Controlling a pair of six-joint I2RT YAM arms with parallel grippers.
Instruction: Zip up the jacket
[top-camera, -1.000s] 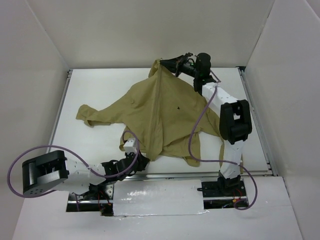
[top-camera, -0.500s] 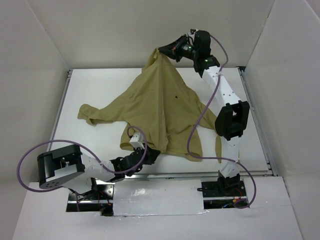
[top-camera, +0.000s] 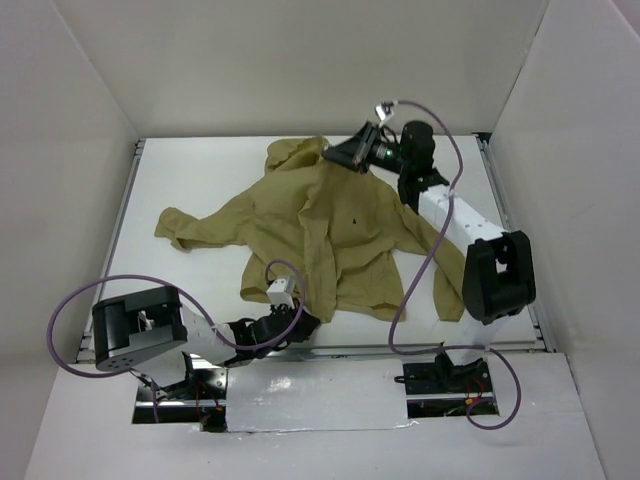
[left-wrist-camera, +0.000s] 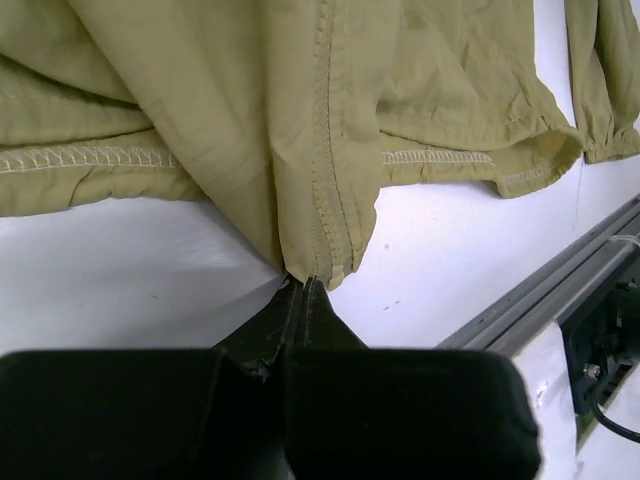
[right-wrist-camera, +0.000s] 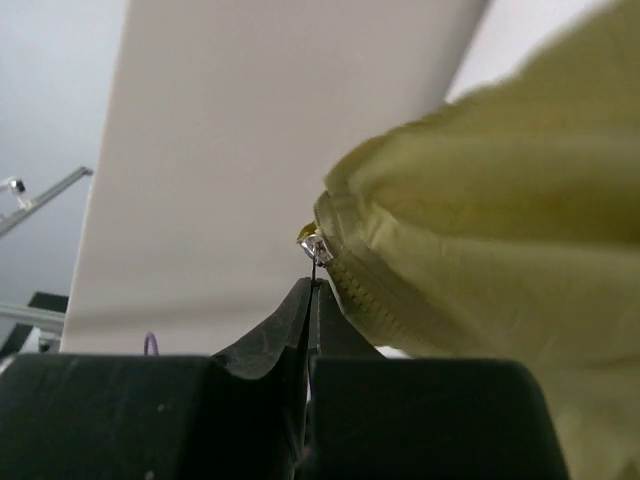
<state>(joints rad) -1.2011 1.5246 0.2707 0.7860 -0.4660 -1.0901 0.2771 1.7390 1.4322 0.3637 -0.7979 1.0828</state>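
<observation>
You have the jacket (top-camera: 340, 230) spread mid-way on the worktop (top-camera: 200, 170), zipper line running near edge to far edge. The left fingers (left-wrist-camera: 268, 322) pinch the hem (left-wrist-camera: 330, 268) at the zipper's foot — the right fingers (right-wrist-camera: 272, 330) pinch the zipper pull (right-wrist-camera: 313, 247) at its far end. Direct any pull along that axis.

Left wrist view: jacket (left-wrist-camera: 200, 90) cut off at top and both sides. Right wrist view: jacket blurred, cut off at right edge. Top view: chest mark (top-camera: 358, 213) too small to read.
</observation>
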